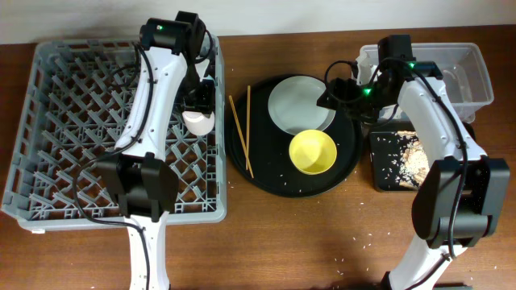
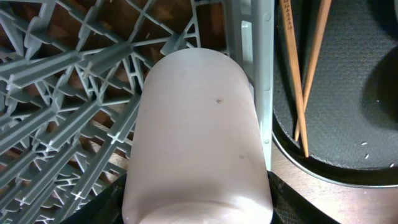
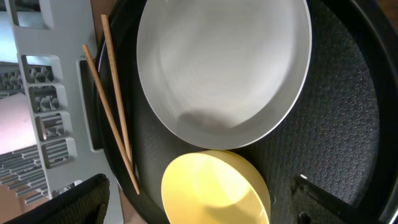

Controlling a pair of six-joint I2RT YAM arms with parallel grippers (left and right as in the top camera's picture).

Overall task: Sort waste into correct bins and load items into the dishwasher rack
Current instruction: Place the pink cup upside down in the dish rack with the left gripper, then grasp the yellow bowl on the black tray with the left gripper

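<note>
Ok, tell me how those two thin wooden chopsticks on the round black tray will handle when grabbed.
The two thin wooden chopsticks look stiff and light, being straight slender wood. Lying flat on the textured round black tray, they may roll or slip from a pinch.

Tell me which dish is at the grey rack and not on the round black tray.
The pink cup, at the right edge of the rack. The plate and the yellow bowl both lie on the round tray.
</note>
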